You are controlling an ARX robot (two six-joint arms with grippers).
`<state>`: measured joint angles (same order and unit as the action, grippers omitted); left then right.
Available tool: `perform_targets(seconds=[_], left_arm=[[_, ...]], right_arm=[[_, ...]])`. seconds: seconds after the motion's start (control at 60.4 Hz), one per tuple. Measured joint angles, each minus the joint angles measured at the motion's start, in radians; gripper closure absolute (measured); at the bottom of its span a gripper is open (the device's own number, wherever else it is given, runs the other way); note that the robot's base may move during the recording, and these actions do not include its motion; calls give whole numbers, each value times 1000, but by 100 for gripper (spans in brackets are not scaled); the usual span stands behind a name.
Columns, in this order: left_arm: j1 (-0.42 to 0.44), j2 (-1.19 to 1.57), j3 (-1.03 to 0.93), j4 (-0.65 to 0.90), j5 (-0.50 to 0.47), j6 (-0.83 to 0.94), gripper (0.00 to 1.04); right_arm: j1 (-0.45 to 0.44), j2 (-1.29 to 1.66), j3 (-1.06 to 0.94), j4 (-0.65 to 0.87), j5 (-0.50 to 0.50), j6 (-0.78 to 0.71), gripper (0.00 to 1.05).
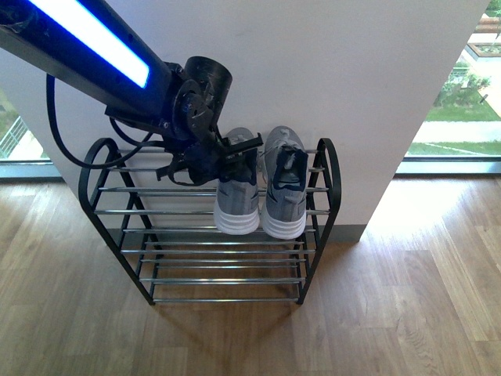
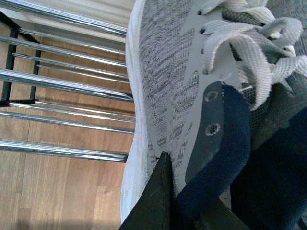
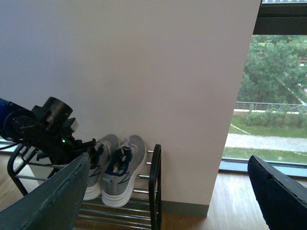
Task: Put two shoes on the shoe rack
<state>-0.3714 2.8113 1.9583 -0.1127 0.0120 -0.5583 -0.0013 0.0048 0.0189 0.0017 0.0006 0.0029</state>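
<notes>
Two grey knit sneakers with white soles stand side by side on the top tier of the shoe rack (image 1: 327, 168), on its right half, toes to the wall. My left gripper (image 1: 235, 157) is shut on the navy collar of the left sneaker (image 1: 237, 200), which rests on the rods next to the right sneaker (image 1: 285, 188). In the left wrist view a dark finger (image 2: 160, 191) presses the sneaker's (image 2: 163, 81) side by the collar (image 2: 230, 143). My right gripper (image 3: 168, 160) is open and empty, well back from the rack (image 3: 154, 187) and both sneakers (image 3: 123, 167).
A white wall (image 1: 329, 70) rises right behind the rack. Wooden floor (image 1: 407, 298) lies around it, with windows to either side (image 1: 458, 102). The left arm's black cable (image 1: 59, 133) loops beside the rack's left frame. The lower tiers (image 1: 227, 266) hold nothing.
</notes>
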Motion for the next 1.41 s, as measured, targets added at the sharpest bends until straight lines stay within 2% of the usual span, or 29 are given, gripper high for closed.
perform_targets(seconds=[0.248, 0.331, 0.43, 0.529, 0.794, 1.158, 1.307, 1.406], left_arm=[[-5, 26, 50, -55, -23, 62, 102], [-5, 26, 51, -58, -24, 92, 90], [-4, 20, 39, -40, -45, 120, 69], [1, -12, -14, -13, -76, 121, 53], [35, -235, -271, 63, -259, 83, 9], [114, -846, -819, 277, -363, 68, 9], [148, -1117, -1018, 278, -392, 86, 9], [159, -1346, -1162, 224, -418, 89, 9]], right_arm=[[0, 0, 0, 0, 0, 0, 9], [0, 0, 0, 0, 0, 0, 9], [0, 0, 0, 0, 0, 0, 9], [0, 0, 0, 0, 0, 0, 9], [0, 0, 0, 0, 0, 0, 9], [0, 0, 0, 0, 0, 0, 9], [0, 0, 0, 0, 0, 0, 9], [0, 0, 0, 0, 0, 0, 9]])
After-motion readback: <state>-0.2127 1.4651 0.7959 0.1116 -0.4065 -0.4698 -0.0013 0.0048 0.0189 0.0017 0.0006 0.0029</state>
